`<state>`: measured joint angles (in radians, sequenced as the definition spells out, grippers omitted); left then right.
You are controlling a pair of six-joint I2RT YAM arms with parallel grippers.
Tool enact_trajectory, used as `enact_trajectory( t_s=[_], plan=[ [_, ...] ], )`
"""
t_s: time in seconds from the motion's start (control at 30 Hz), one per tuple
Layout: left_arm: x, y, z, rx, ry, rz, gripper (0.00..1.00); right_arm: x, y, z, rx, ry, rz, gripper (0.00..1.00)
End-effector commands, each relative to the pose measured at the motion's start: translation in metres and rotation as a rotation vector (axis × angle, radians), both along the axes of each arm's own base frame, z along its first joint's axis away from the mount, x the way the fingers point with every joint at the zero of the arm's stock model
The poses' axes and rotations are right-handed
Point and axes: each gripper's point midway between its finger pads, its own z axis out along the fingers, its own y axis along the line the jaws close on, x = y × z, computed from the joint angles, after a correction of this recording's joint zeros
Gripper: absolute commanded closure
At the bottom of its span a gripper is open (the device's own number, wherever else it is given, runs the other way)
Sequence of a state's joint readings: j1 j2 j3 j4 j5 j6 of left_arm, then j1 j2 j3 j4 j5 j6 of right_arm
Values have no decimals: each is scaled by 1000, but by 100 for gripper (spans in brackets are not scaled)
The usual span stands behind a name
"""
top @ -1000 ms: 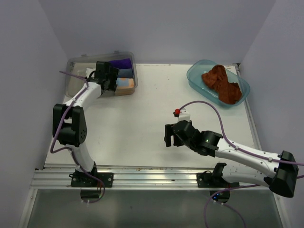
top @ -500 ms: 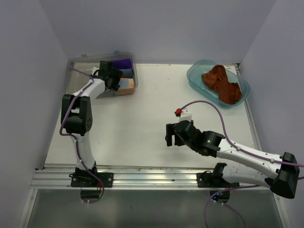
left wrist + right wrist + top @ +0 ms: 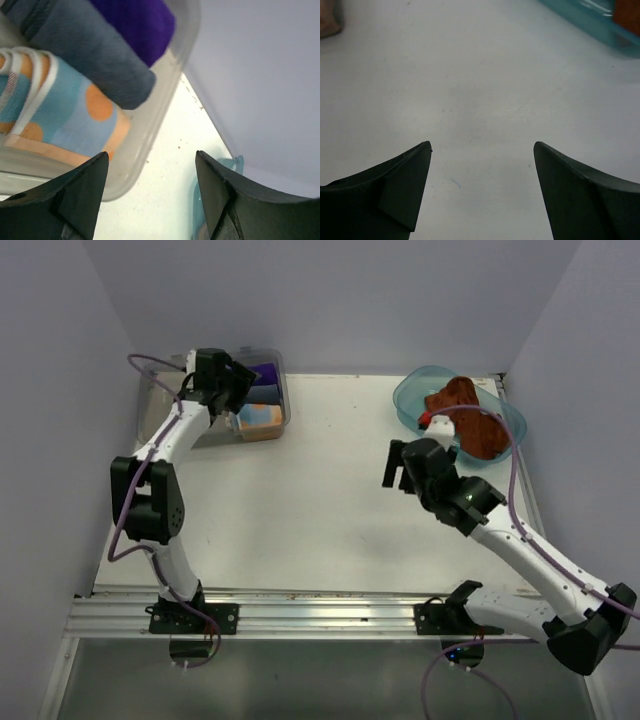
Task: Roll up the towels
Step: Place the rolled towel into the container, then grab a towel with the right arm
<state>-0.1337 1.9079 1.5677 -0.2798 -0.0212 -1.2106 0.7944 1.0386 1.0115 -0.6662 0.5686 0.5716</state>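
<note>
The rust-brown towel (image 3: pixel 468 416) lies crumpled in the teal tub (image 3: pixel 405 398) at the back right. The patterned blue, orange and white towel (image 3: pixel 262 417) lies rolled in the clear bin (image 3: pixel 284 400) at the back left; it also shows in the left wrist view (image 3: pixel 65 110). My left gripper (image 3: pixel 232 382) is open and empty, above the bin over its cloths. My right gripper (image 3: pixel 397 466) is open and empty above bare table, just left of the teal tub. In the right wrist view the gripper (image 3: pixel 482 150) has only table between its fingers.
A purple cloth (image 3: pixel 137 22) and a grey-blue cloth (image 3: pixel 90 45) lie rolled in the clear bin beside the patterned towel. The teal tub's edge shows at the top right of the right wrist view (image 3: pixel 585 20). Walls close in the table at back and sides.
My right arm has swung up and right, from mid-table to beside the teal tub. My left gripper has risen and pulled back over the clear bin.
</note>
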Motion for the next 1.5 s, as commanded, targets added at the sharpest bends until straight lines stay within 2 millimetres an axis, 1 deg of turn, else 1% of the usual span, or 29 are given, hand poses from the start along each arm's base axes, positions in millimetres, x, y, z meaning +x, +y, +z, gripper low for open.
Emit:
enact_trajectory(
  t_s=[0.0, 0.03, 0.07, 0.1, 0.13, 0.17, 0.2, 0.23, 0.27, 0.3, 0.33, 0.37, 0.47, 0.5, 0.63, 0.7, 0.73, 0.93, 0.97, 1.03, 1.07, 1.13, 1.17, 1.27, 1.3, 1.33, 1.4, 1.43, 1.47],
  plan=[
    [-16, -12, 106, 111, -245, -125, 26, 33, -52, 20, -38, -4, -154, 13],
    [-22, -14, 109, 174, -261, -171, 26, 50, -70, 15, 0, 29, -210, 14],
    [-32, -17, 124, 200, -291, -195, 26, 59, -78, 15, 20, 40, -240, 14],
    [-40, -25, 127, 255, -307, -246, 25, 72, -85, 20, 52, 42, -265, 14],
    [-48, -29, 125, 281, -305, -274, 25, 84, -107, 20, 70, 51, -333, 14],
    [-61, -31, 134, 301, -321, -295, 25, 98, -115, 5, 57, 99, -370, 14],
    [-72, -46, 135, 307, -335, -356, 25, 111, -125, 13, 61, 83, -400, 14],
    [-83, -51, 126, 340, -329, -408, 25, 122, -145, 13, 58, 79, -453, 14],
    [-97, -53, 133, 353, -341, -425, 25, 136, -156, -7, 27, 130, -483, 14],
    [-109, -63, 132, 382, -352, -477, 25, 151, -168, 5, 15, 104, -513, 14],
    [-118, -66, 124, 400, -337, -502, 25, 160, -193, -1, 15, 124, -576, 15],
    [-133, -72, 127, 413, -334, -528, 25, 171, -209, -20, 13, 171, -614, 18],
    [-157, -64, 118, 469, -289, -574, 25, 204, -242, -24, 39, 152, -653, 23],
    [-162, -60, 116, 496, -275, -581, 25, 219, -253, -39, 26, 199, -656, 24],
    [-194, -52, 116, 516, -271, -633, 24, 251, -267, -76, 90, 294, -649, 27],
    [-205, -52, 113, 504, -267, -653, 24, 266, -264, -84, 134, 287, -627, 28],
    [-213, -52, 111, 492, -269, -672, 24, 274, -261, -96, 154, 295, -604, 28],
    [-239, -52, 96, 473, -230, -727, 24, 293, -261, -125, 190, 314, -625, 28],
    [-241, -51, 93, 474, -221, -732, 24, 292, -263, -143, 178, 347, -638, 34],
    [-243, -50, 89, 472, -210, -734, 24, 296, -265, -148, 183, 352, -654, 42],
    [-245, -50, 87, 471, -207, -734, 24, 297, -264, -152, 183, 358, -654, 55],
    [-248, -49, 84, 467, -198, -733, 24, 298, -263, -147, 192, 351, -658, 77],
    [-248, -49, 84, 466, -201, -732, 24, 297, -264, -142, 192, 344, -660, 100],
    [-248, -49, 86, 462, -206, -725, 24, 294, -263, -88, 214, 215, -662, 100],
    [-248, -49, 88, 460, -212, -727, 24, 285, -261, -60, 229, 158, -656, 100],
    [-247, -51, 86, 455, -209, -734, 24, 285, -259, -36, 243, 95, -643, 100],
    [-245, -54, 85, 450, -211, -743, 24, 277, -255, -7, 260, 37, -627, 100],
    [-243, -56, 81, 443, -200, -753, 24, 270, -248, 31, 285, -36, -593, 100],
    [-242, -58, 80, 440, -200, -759, 24, 268, -243, 45, 300, -62, -570, 100]
  ],
)
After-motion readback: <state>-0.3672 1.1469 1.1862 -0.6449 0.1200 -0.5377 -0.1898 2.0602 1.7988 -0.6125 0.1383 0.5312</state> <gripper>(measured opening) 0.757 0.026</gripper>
